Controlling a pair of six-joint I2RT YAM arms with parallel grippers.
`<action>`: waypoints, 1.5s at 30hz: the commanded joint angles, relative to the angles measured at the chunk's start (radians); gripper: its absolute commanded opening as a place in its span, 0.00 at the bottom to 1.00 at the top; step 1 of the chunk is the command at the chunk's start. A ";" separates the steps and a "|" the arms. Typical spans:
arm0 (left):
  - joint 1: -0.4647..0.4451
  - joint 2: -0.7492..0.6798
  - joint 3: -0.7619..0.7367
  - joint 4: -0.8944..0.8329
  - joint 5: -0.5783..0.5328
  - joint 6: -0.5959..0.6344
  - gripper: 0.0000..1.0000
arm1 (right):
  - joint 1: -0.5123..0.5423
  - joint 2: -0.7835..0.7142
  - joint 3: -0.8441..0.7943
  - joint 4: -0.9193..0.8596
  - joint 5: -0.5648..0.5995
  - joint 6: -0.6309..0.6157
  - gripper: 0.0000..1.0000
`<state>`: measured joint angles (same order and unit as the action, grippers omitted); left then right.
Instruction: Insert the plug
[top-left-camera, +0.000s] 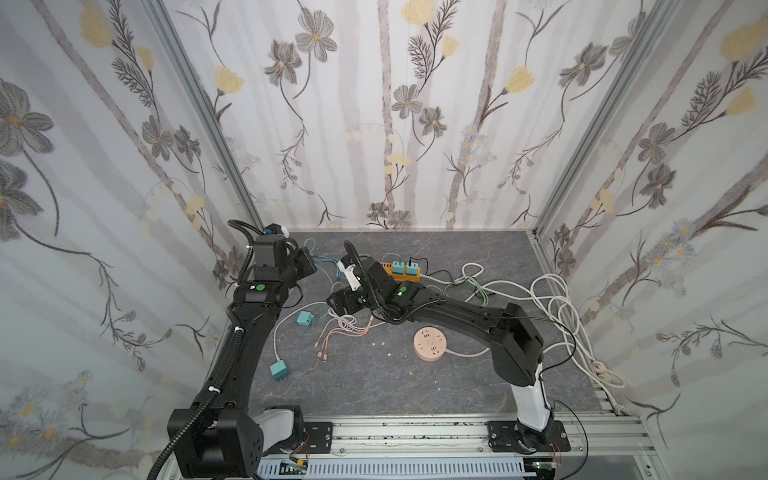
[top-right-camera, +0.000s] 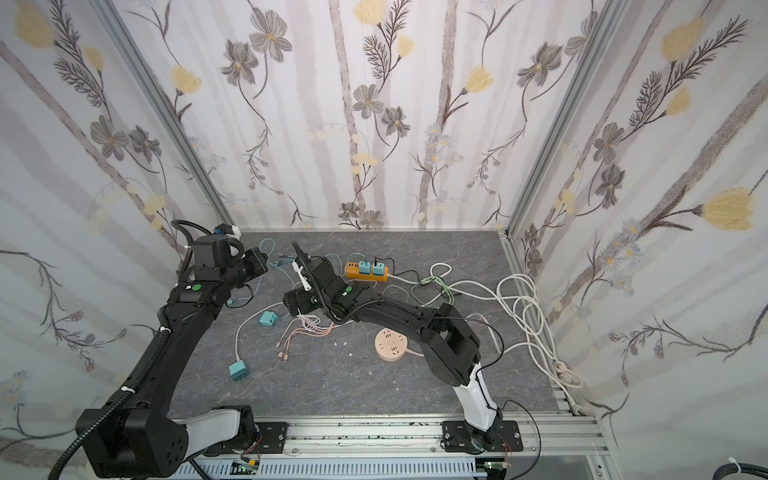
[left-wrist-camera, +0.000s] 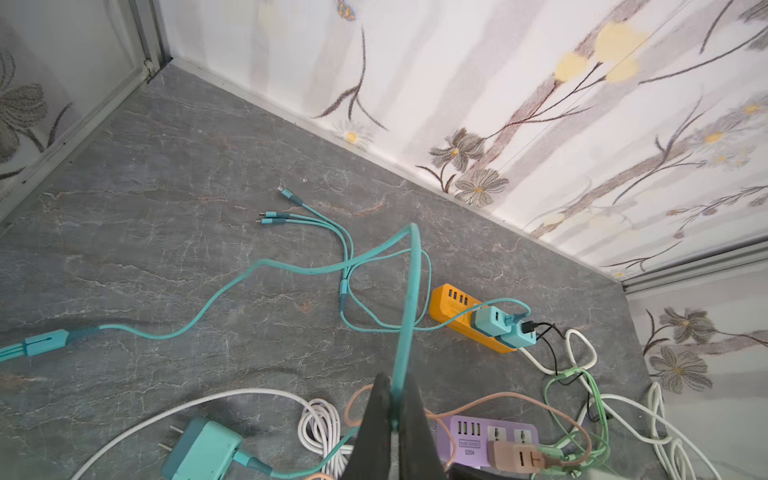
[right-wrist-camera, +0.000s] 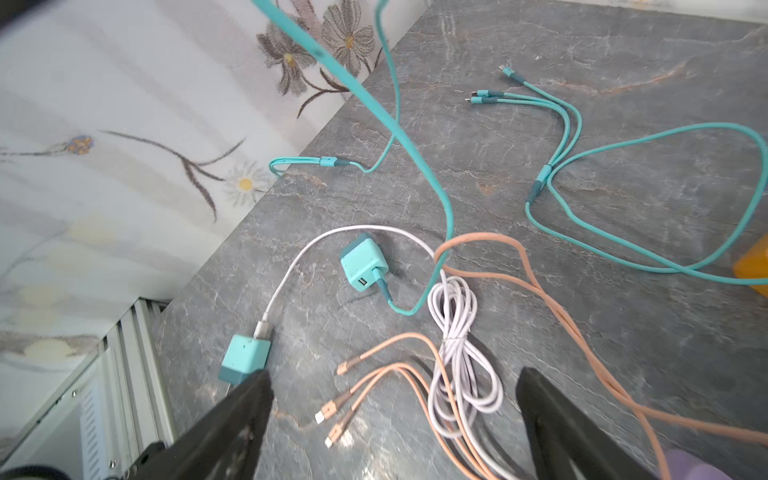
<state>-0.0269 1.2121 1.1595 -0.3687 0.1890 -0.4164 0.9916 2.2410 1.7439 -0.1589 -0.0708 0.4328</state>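
My left gripper (left-wrist-camera: 392, 386) is shut on a thin teal cable (left-wrist-camera: 409, 291), which rises in a loop from between the jaws. That cable runs down to a teal plug (right-wrist-camera: 363, 266) lying on the grey table, seen in both top views (top-left-camera: 304, 318) (top-right-camera: 268, 318). My right gripper (right-wrist-camera: 392, 376) stands open with nothing between its fingers, well above the peach cable ends (right-wrist-camera: 332, 405) and a white cable coil (right-wrist-camera: 457, 357). An orange power strip (top-left-camera: 401, 271) with two teal adapters plugged in lies near the back wall.
A second teal plug (top-left-camera: 279, 370) on a white cable lies toward the front left. A purple power strip (left-wrist-camera: 486, 440) with a peach adapter sits under my right arm. A round pink socket (top-left-camera: 430, 344) lies mid-table. White cables (top-left-camera: 552, 307) pile up along the right wall.
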 joint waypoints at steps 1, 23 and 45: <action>0.000 -0.017 0.068 -0.061 -0.017 -0.019 0.00 | -0.011 0.047 0.058 0.059 0.021 0.038 0.91; -0.001 -0.039 0.195 -0.200 0.084 -0.003 0.00 | -0.167 0.104 0.142 -0.241 -0.255 -1.087 0.70; -0.005 -0.030 0.345 -0.083 0.087 -0.147 0.00 | -0.088 0.099 0.111 0.050 -0.120 -1.233 0.00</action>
<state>-0.0227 1.1938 1.4689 -0.5591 0.2810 -0.4961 0.8997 2.3726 1.9038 -0.2874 -0.2161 -0.7879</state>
